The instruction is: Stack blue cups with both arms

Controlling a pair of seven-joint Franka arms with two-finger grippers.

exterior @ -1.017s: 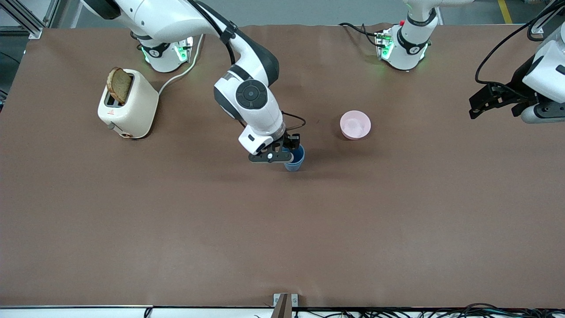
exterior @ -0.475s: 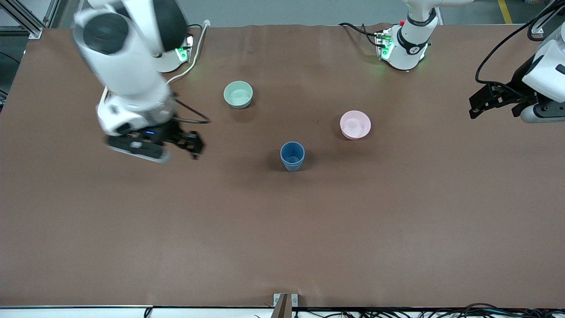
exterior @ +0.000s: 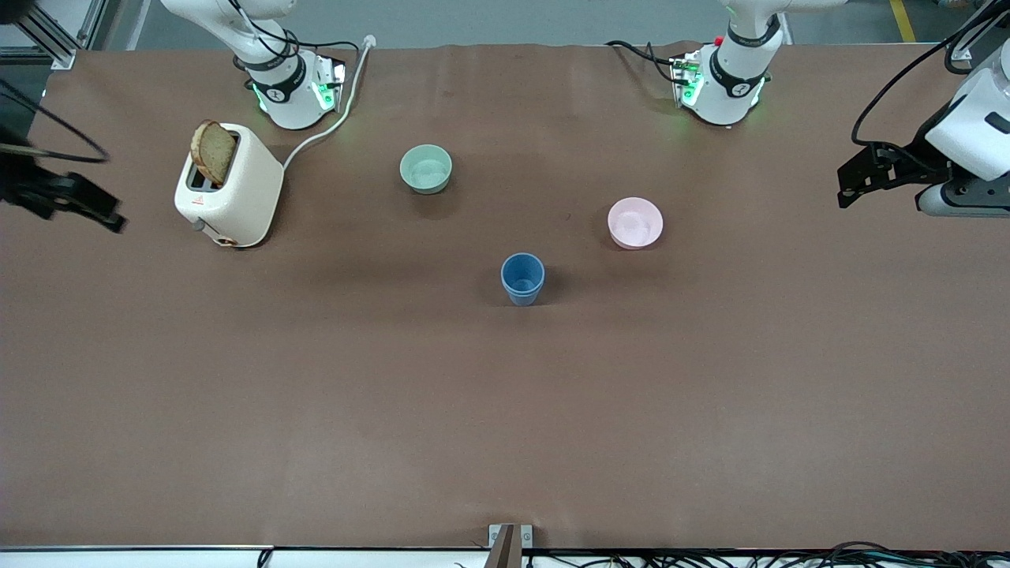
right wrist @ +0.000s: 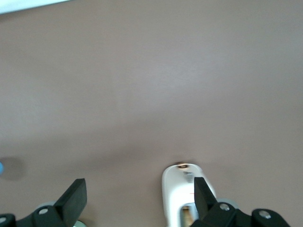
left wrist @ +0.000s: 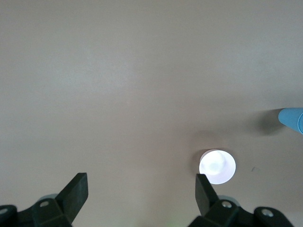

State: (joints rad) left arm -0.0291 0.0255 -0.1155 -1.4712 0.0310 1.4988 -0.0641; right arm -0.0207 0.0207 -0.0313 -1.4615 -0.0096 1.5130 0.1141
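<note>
One blue cup [exterior: 522, 278] stands upright mid-table, nearer the front camera than both bowls; I see no separate second blue cup on the table. It shows at the edge of the left wrist view [left wrist: 292, 120] and as a sliver in the right wrist view [right wrist: 1, 166]. My right gripper [exterior: 79, 207] is open and empty, up over the table's edge at the right arm's end, beside the toaster; its jaws [right wrist: 137, 198] stand wide apart. My left gripper [exterior: 856, 177] is open and empty, raised over the left arm's end of the table [left wrist: 142, 194].
A cream toaster [exterior: 229, 185] with a slice of bread stands near the right arm's base, its cord trailing toward that base; it shows in the right wrist view [right wrist: 182, 194]. A mint-green bowl [exterior: 426, 169] and a pink bowl [exterior: 635, 222] sit farther from the camera than the cup.
My right gripper has let go at the blue cup and swung away past the toaster to the table's end, uncovering the mint-green bowl. The left arm has barely moved.
</note>
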